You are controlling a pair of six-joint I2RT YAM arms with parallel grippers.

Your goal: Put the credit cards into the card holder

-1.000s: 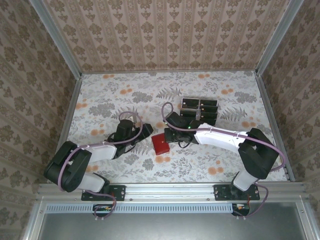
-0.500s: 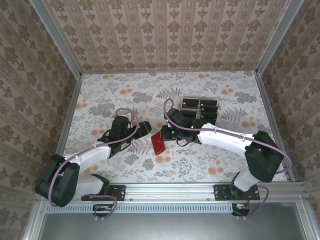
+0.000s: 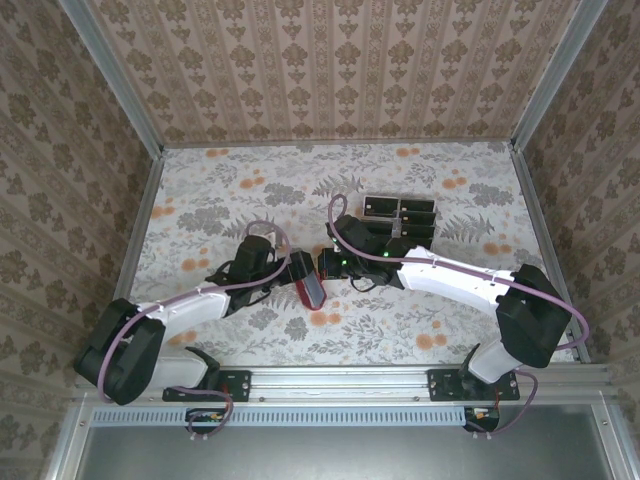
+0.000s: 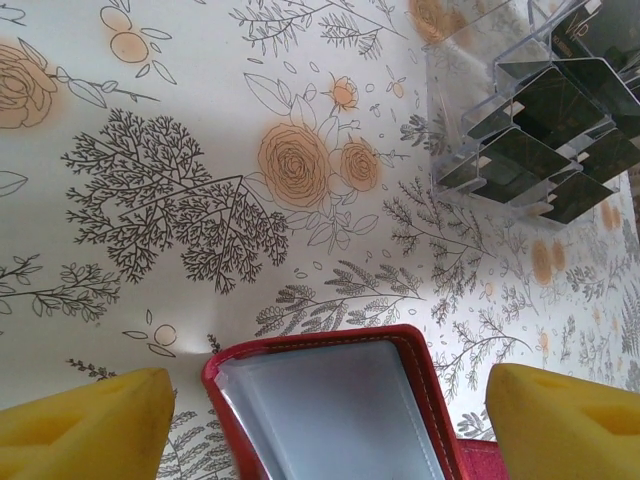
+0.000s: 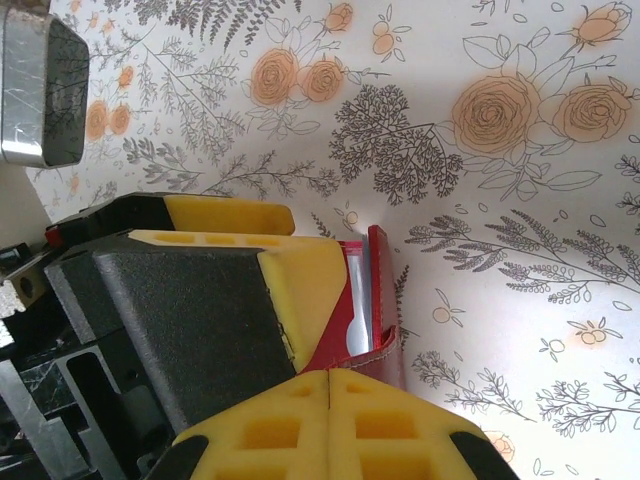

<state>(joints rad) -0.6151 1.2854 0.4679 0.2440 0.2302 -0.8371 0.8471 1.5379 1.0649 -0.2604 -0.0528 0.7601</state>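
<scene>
Left pincer [image 4: 325,390] gapes open around the red card holder [image 5: 378,300], whose edge the right pincer [image 5: 330,380] pinches shut.

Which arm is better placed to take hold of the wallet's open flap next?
Left, probably. The left gripper stands open with a pad on either side of the wallet, while the right gripper is shut on its edge, steadying it.

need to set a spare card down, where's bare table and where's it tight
Free: the far left corner beyond the left arm, the strip along the back wall, and the right side past the card tray. Crowded: the centre, where the left gripper and right gripper meet at the card holder.
</scene>
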